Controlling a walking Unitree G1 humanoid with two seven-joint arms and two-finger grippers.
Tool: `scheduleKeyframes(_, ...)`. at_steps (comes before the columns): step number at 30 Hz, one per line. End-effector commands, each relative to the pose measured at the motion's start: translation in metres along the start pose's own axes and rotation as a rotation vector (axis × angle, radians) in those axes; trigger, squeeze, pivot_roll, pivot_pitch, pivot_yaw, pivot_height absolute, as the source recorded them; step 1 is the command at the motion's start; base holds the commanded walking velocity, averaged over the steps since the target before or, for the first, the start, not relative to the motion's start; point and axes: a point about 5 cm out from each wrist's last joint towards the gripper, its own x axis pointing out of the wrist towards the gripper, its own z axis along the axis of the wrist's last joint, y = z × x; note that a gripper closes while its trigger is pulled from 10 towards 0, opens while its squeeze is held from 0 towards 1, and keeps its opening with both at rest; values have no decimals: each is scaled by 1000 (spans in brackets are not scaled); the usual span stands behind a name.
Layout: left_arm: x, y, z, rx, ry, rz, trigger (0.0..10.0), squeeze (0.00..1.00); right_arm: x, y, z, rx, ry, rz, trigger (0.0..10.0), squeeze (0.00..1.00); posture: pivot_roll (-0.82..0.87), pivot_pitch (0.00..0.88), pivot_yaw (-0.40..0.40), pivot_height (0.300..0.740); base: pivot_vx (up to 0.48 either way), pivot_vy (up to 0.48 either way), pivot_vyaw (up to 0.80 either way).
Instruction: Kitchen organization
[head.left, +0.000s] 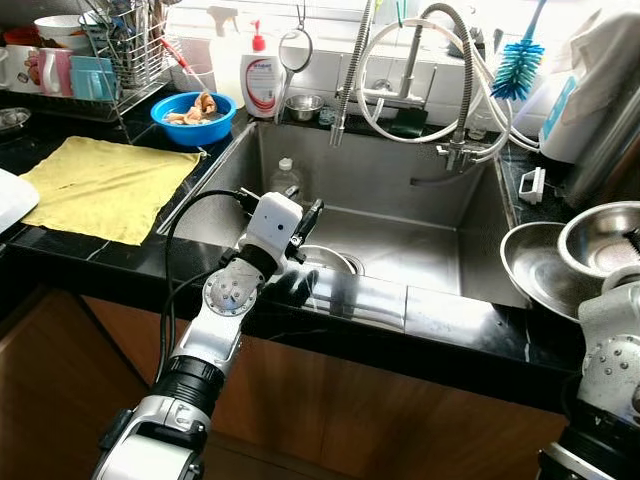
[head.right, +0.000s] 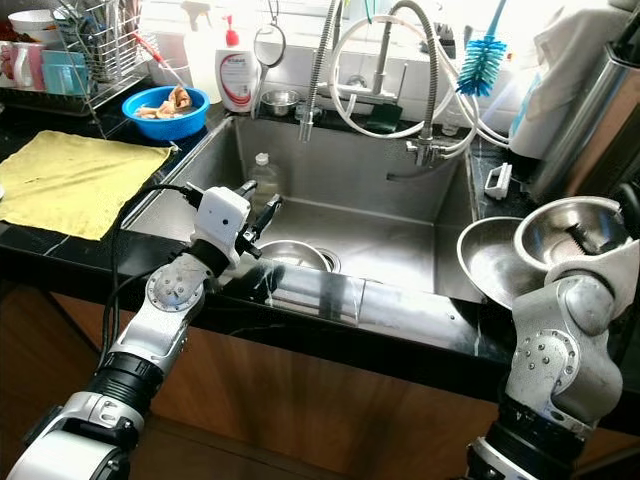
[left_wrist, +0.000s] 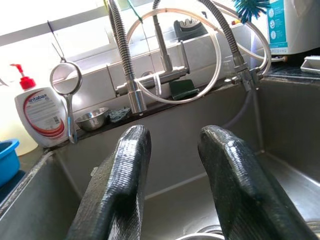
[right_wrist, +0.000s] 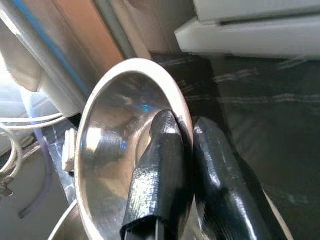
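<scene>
Your worktop: black stone counter (head.left: 470, 330) around a deep stainless steel sink (head.left: 400, 250).

On its left lies a yellow cloth (head.left: 105, 185), with a blue plastic bowl (head.left: 193, 118) behind it. Along the back ledge you have a white soap pump bottle (head.left: 260, 80) and a coiled spring faucet (head.left: 440, 70).

Your left gripper (head.left: 305, 225) hangs over the sink's near edge, fingers (left_wrist: 120, 185) parted, holding nothing.

Your right gripper (right_wrist: 187, 150) pinches the rim of a small shiny steel bowl (head.right: 565, 235), above a larger steel bowl (head.right: 490, 260) on the right counter.
</scene>
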Motion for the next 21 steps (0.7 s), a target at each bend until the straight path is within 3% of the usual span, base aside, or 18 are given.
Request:
scheduleKeyframes(1, 6, 6, 10, -5, -33, 25, 10000, 0, -8, 11, 11, -31, -86, 86, 10000, 0, 60, 0, -42, 740, 0, 0, 0)
scheduleKeyframes(3, 6, 8, 10, -22, -33, 41, 10000, 0, -11, 17, 11, -32, -99, 141, 10000, 0, 60, 0, -42, 740, 0, 0, 0)
scheduleKeyframes(9, 8, 11, 12, -98, -33, 82, 10000, 0, -30, 50, 6, 73, -85, 565, 10000, 0, 56, 0, -46, 740, 0, 0, 0)
scheduleKeyframes(15, 7, 13, 11, -151, -25, 95, 10000, 0, -40, 55, -4, 117, -69, 754, 10000, 0, 62, 0, -49, 740, 0, 0, 0)
scheduleKeyframes(16, 6, 17, 12, -189, -28, 100, 10000, 0, -46, 55, -13, 117, -38, 857, 10000, 0, 63, 0, -47, 740, 0, 0, 0)
scheduleKeyframes(21, 6, 24, 14, -220, -37, 100, 10000, 0, -62, 46, -29, 48, -16, 1033, 10000, 0, 63, 0, -47, 740, 0, 0, 0)
